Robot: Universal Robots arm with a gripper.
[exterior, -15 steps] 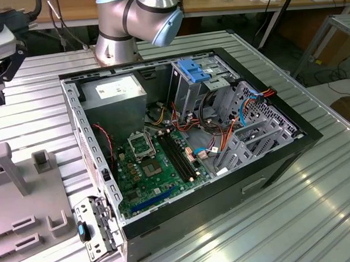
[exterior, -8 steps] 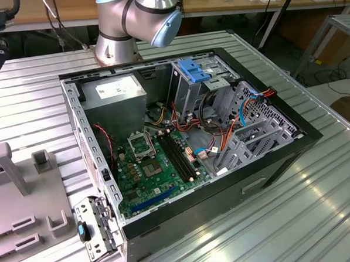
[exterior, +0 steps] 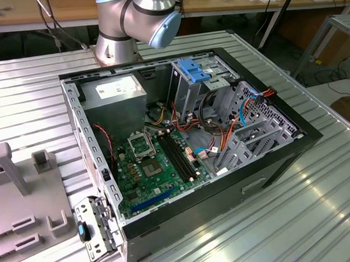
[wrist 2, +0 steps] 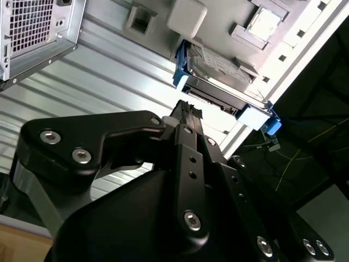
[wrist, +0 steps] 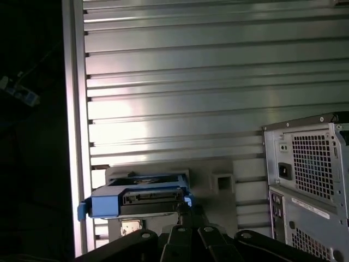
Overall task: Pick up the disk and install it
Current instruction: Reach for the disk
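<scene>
1. Disk: one flat rectangular grey-metal disk [wrist 2: 215,68] [wrist: 144,196] with a white label. You will find it seated in the holder near the table's edge, label face showing in the second wrist view and connector edge showing in the first wrist view.

2. Side rails: two blue plastic side rails [wrist 2: 180,68] [wrist: 106,203], one along each long side of the disk.

3. Holder: one pale grey moulded holder [wrist 2: 185,16] [wrist: 218,174] [exterior: 26,203] with several sockets. It carries the disk and lies on the table at the exterior view's left.

4. Gripper: one black gripper [wrist 2: 188,109] [wrist: 185,210], its tip just beside the disk's connector edge. You cannot tell whether it touches.

5. Fingers: two fingers [wrist 2: 186,121], drawn together at the tip with nothing held between them.

6. Table: one ribbed aluminium table [exterior: 285,219] [wrist 2: 109,82] [wrist: 191,82] under everything.

7. Computer case: one black-and-grey computer case [exterior: 270,161] [wrist 2: 32,33] [wrist: 311,180], lying on its side with the panel off, well apart from the disk.

8. Inside the case, in the exterior view: one grey power supply box [exterior: 111,90] with a white sticker, one blue-topped drive cage [exterior: 192,71] and one green motherboard [exterior: 153,161].

9. Arm: one silver and pale blue robot arm [exterior: 134,21], based beyond the case.
</scene>
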